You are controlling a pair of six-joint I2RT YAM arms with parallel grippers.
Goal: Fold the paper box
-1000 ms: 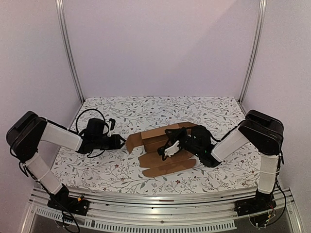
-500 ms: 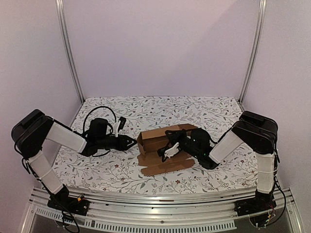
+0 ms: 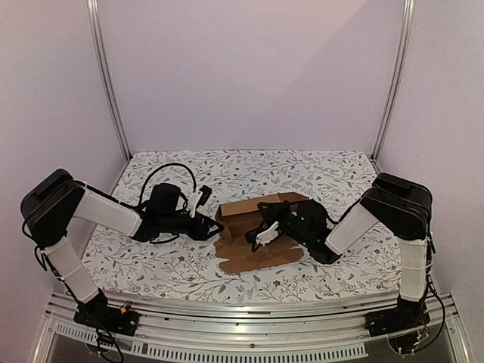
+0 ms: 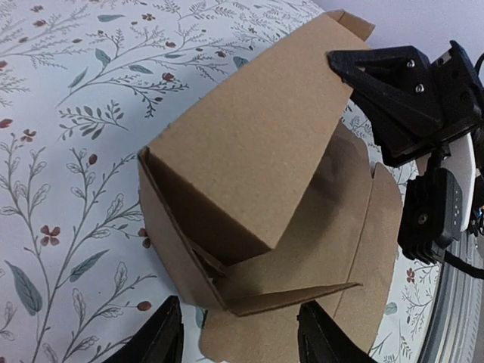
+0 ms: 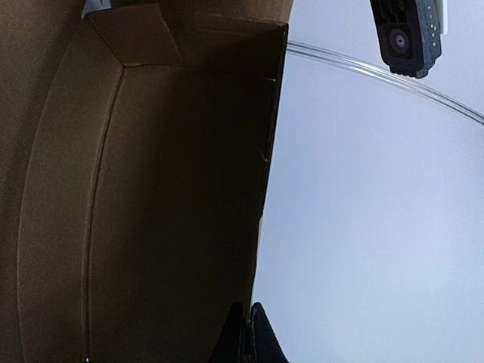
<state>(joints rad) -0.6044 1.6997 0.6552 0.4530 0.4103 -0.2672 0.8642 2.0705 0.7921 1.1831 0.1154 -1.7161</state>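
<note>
Box (image 3: 253, 227) lies half raised between our left gripper (image 3: 210, 225), jaws apart at its nine o'clock end, and right gripper (image 3: 261, 236), pinched closed inside. We judge wall-raising in hand; next, left must square that end.

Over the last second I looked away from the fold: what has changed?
The left arm swung right, up to the left end of the box. That end's flap, which was splayed outward, now stands upright. The right arm stayed at the middle of the box, jaws shut.
</note>
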